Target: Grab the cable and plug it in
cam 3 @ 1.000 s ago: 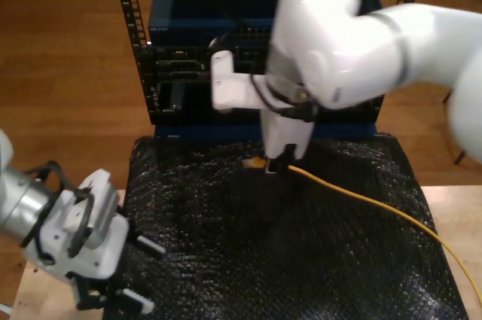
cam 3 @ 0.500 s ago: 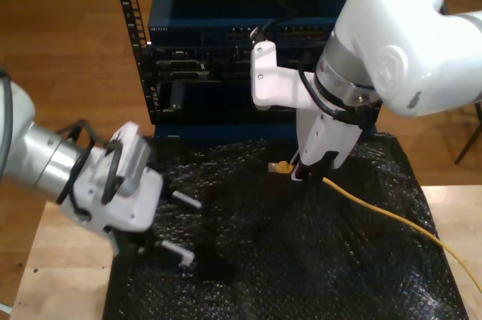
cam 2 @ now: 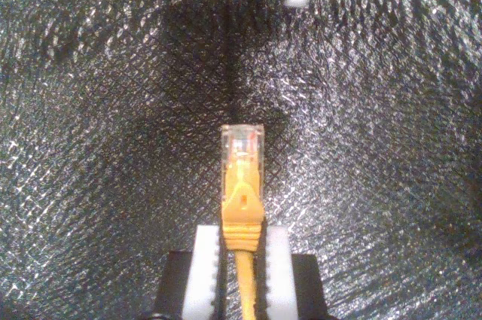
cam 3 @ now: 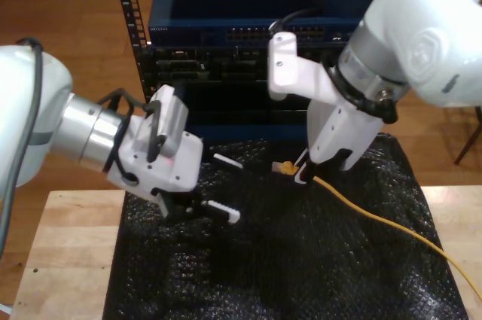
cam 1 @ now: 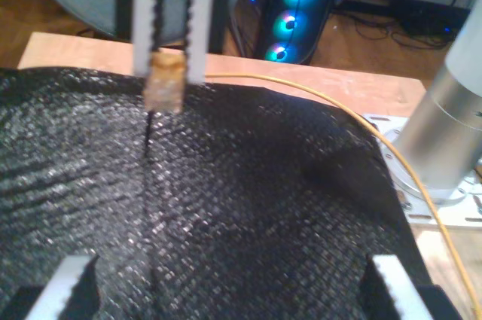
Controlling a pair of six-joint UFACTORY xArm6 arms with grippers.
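Cable (cam 3: 376,218): thin, yellow-orange, ending in a small clear plastic plug (cam 2: 242,141). Judged light and limp along its run, so it would sag and trail. The plug looked rigid but probably brittle at its clip; any squeeze belongs on the moulded boot (cam 2: 242,211) behind it, not on the clear tip.

My second gripper (cam 2: 241,260) was pinched on that boot, its white ribbed pads (cam 2: 205,263) touching either side of it. The plug stood out past the fingertips, in line with them, above the black bubble-wrap mat (cam 2: 392,109). In the exterior view the same gripper (cam 3: 305,173) hung over the mat's far edge, plug end (cam 3: 284,166) pointing toward that view's left. The cable ran from the fingers across the mat toward the view's lower right corner.

My first gripper (cam 3: 224,188) sat spread and empty, over the mat on the exterior view's left, apart from the plug. Its own camera showed the two fingertips (cam 1: 71,282) wide apart, and, across the mat, the other gripper's pads with the plug (cam 1: 166,86) between them.

Behind the mat stood the blue network switch (cam 3: 256,15) in a rack (cam 3: 132,19), its port row (cam 3: 248,34) visible. The plug was not yet aligned with it, so plugging in appeared not yet done.
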